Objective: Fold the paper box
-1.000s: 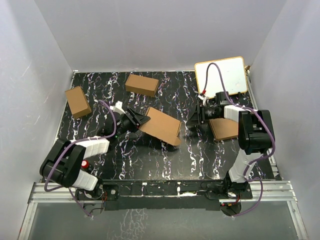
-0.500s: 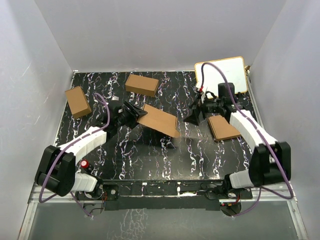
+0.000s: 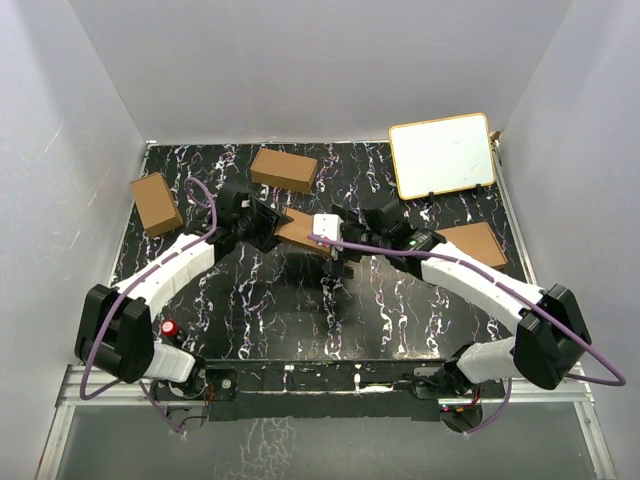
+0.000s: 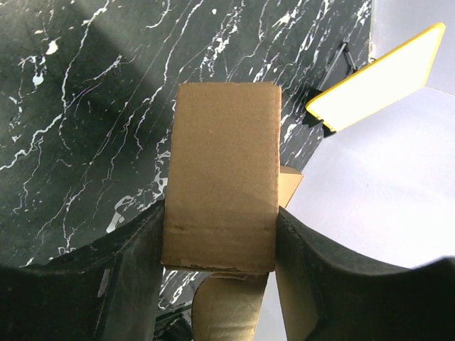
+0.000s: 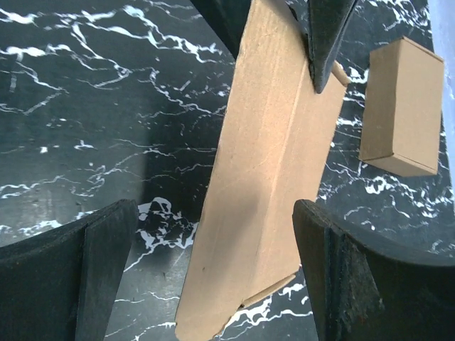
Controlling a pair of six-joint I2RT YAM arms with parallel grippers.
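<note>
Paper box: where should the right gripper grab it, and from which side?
Grip the paper box at its free end, opposite the left gripper, which clamps the other end. Come in end-on along its length: the right gripper straddles that slim end, jaws open, so closing across the width should hold.

Black marbled tabletop (image 3: 300,330) — plain white walls (image 3: 300,70)

Nearer than the paper box (image 3: 303,232), the table (image 3: 400,320) lies bare up to the arm bases, leaving wide passage. Just behind the paper box stands a short carton (image 3: 284,169); well to its left is a second carton (image 3: 155,203), and to its right a flat cardboard box (image 3: 478,243), with a whiteboard (image 3: 442,155) farther back. The left gripper (image 3: 270,228) clamps its left end. The right gripper (image 5: 215,213) straddles the other end, jaws apart, with narrow gaps either side.
</note>
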